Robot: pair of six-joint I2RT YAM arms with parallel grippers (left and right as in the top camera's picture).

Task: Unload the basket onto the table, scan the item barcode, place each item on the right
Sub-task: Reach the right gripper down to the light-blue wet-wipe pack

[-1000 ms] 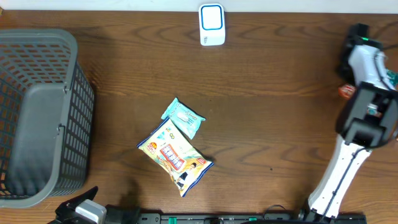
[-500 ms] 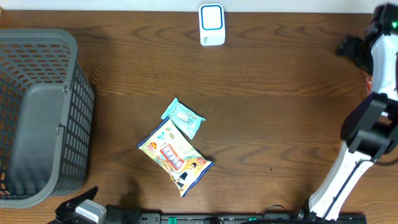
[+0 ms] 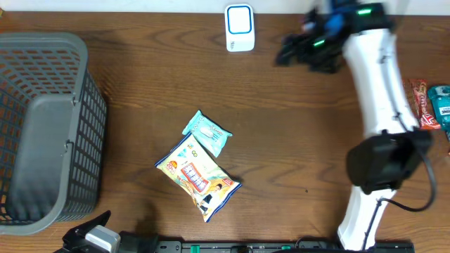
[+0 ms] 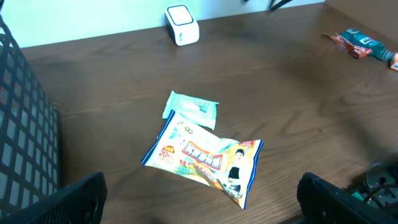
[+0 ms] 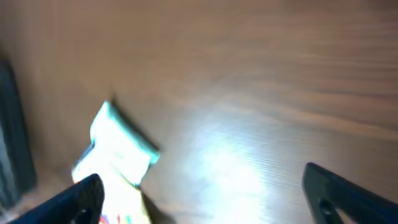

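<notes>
We find open wood between the scanner (image 3: 240,28) at the far edge and the teal packet (image 3: 207,133) and yellow packet (image 3: 198,177) mid-table. The basket (image 3: 91,140) blocks the left, and the right arm (image 3: 373,84) spans the right side.

Pretty simple pose here. The white-shelled right arm (image 3: 373,84) rises from its base at the near right edge, black elbow joint (image 3: 383,165) sitting low. Its black wrist (image 3: 316,46), green lights on, points left and looks a bit blurry. The right jaws stand wide apart, dark fingertips (image 5: 339,186) with nothing between them. The black left arm (image 3: 88,240) barely peeks in at the near left edge, and the left jaws are just as wide, fingertips (image 4: 65,199) gripping nothing.
</notes>
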